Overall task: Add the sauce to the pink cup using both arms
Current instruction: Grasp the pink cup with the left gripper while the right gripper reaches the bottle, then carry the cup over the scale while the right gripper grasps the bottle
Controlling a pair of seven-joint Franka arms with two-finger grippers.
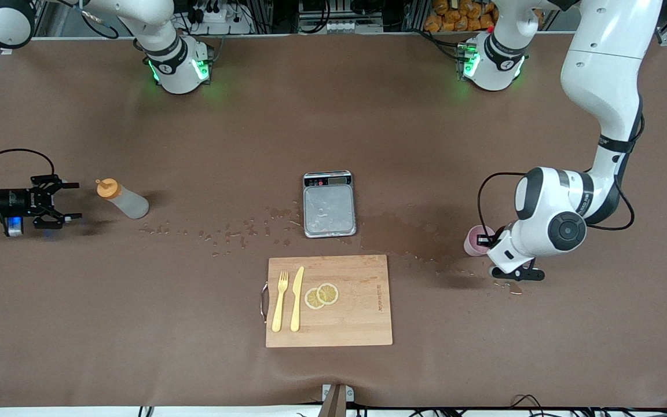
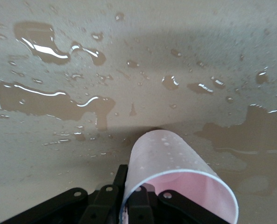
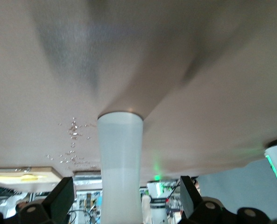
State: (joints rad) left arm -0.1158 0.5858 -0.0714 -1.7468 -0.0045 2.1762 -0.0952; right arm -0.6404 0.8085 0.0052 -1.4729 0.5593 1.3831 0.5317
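While the wooden board [image 1: 329,300] lies nearest the front camera, it holds a yellow fork [image 1: 279,301], a yellow knife [image 1: 296,299] and two lemon slices [image 1: 321,295], side by side.

A little farther from the camera, toward the left arm's end of the tabletop [image 1: 484,359], is the pink cup [image 1: 474,240]. The left gripper [image 1: 498,246] is clenched on it. In the left wrist view the cup [image 2: 175,182] sits between the black fingers [image 2: 138,205], with its open mouth facing that camera and its closed base pointing at the wet tabletop [image 2: 138,60]. So the cup is roughly upright, not tipped. Puddles [image 2: 49,95] and small drops of water lie under it.

Farther back, in the middle, sits the grey scale [image 1: 329,203]. A trail of water drops [image 1: 223,231] runs from it toward the right arm's end.

Toward that end stands the sauce bottle [image 1: 122,198], upright. Its long side rises straight up from the tabletop. Its orange cap [image 1: 107,188] points up. The right gripper is low, just beside the cap, with its fingers spread wide and holding nothing. In the right wrist view the whitish bottle [image 3: 120,163] stretches straight away between the two open fingers [image 3: 63,196], not touching them.
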